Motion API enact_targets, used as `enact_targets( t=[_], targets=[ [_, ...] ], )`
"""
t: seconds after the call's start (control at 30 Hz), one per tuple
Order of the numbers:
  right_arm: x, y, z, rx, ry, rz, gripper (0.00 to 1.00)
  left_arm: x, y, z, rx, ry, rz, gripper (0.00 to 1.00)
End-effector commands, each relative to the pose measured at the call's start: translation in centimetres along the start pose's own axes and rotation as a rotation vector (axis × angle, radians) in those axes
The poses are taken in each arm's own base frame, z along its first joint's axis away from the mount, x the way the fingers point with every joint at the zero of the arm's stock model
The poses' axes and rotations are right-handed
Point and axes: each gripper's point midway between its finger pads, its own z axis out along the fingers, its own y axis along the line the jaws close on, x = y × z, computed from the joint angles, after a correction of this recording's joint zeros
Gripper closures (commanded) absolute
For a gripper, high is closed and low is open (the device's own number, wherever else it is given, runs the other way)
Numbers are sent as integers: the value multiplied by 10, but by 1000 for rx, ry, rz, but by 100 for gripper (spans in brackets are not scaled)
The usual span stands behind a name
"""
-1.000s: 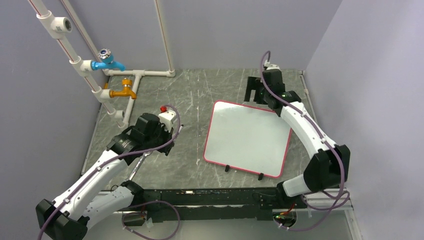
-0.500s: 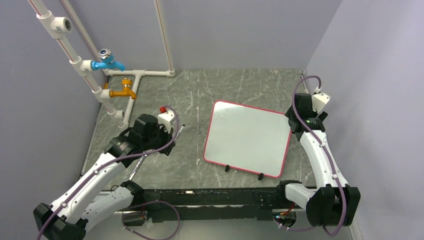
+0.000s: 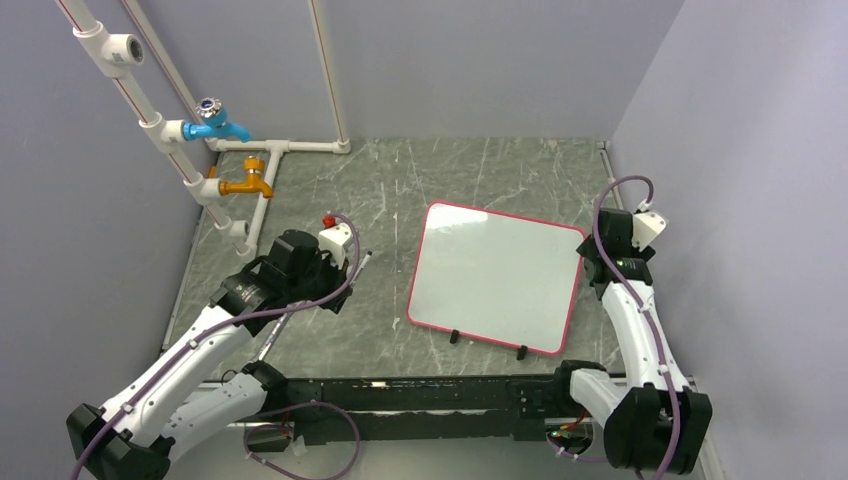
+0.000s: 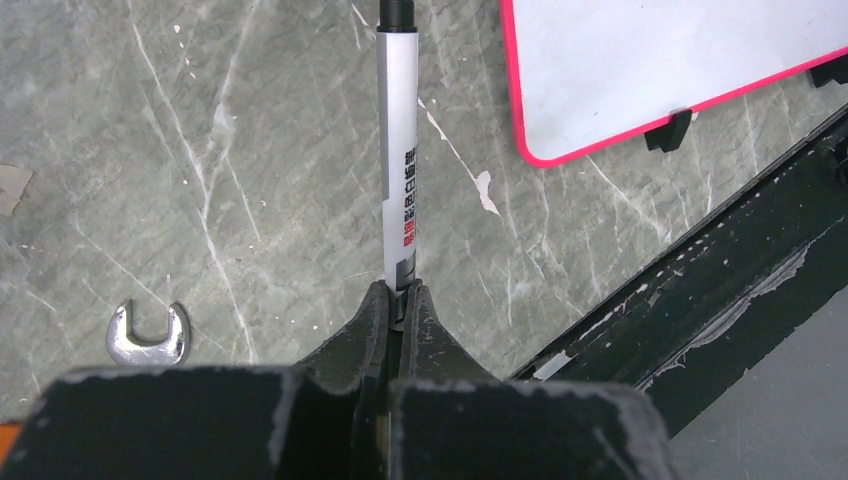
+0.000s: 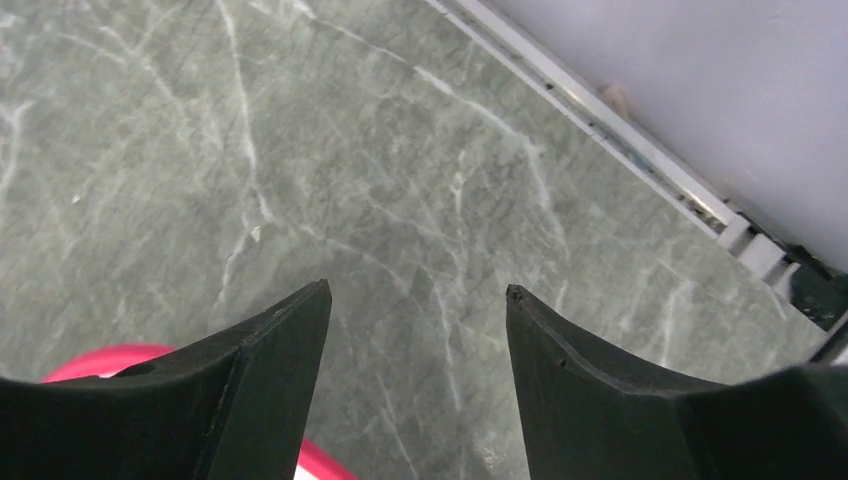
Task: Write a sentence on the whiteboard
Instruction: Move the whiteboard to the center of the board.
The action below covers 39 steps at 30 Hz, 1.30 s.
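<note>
You're in a robotics lab test cell — plain lavender walls (image 3: 450,60) box in a grey marble-patterned table (image 3: 480,170). A plumbing rig of white pipes (image 3: 150,122) carries a blue tap (image 3: 218,128) and an orange tap (image 3: 246,186), a wrench (image 4: 148,333) lies loose, and the left arm (image 3: 190,350) and right arm (image 3: 640,320) are bolted along a black rail (image 3: 430,395).

The worktop (image 3: 400,190) was a grey-green marbled slab, crossed by pale veins and scratches. Plain lavender-grey walls (image 3: 480,60) closed it in at the back and on both sides. White pipes (image 3: 160,133) rose at the far left corner, carrying a blue tap (image 3: 215,125) and an orange tap (image 3: 247,184). A scuffed black rail (image 3: 420,395) ran along the near edge. The light was soft and even.
</note>
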Motion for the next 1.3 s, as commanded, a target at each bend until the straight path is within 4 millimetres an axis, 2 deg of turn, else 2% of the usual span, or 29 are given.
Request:
enact_targets(
  t=[0.0, 0.17, 0.3, 0.5, 0.7, 0.83, 1.03, 1.1, 1.2, 1.27],
  targets=[
    [6, 26, -8, -186, 11, -1, 33, -10, -1, 1, 5, -39, 20, 100],
    [32, 42, -17, -349, 60, -34, 34, -9, -1, 1, 3, -38, 20, 100],
    [41, 54, -27, -437, 94, -12, 35, -9, -1, 1, 6, -37, 21, 100],
    [56, 55, -26, -437, 151, 23, 35, -10, -1, 1, 6, -39, 22, 100],
    [59, 59, -28, -452, 165, 85, 35, -9, -3, 2, 12, -37, 23, 100],
    [49, 45, -24, -355, 133, 143, 36, -9, -3, 2, 12, -35, 24, 100],
    [7, 34, -30, -332, 28, 253, 38, -9, -3, 2, 11, -32, 26, 100],
    [-1, 29, -28, -327, 26, 304, 39, -8, -3, 3, 11, -31, 26, 100],
    [-1, 30, -17, -370, 79, 383, 39, -9, -3, 2, 9, -34, 27, 100],
    [9, 33, -6, -420, 173, 442, 41, -9, -4, 2, 11, -34, 28, 100]
  ],
)
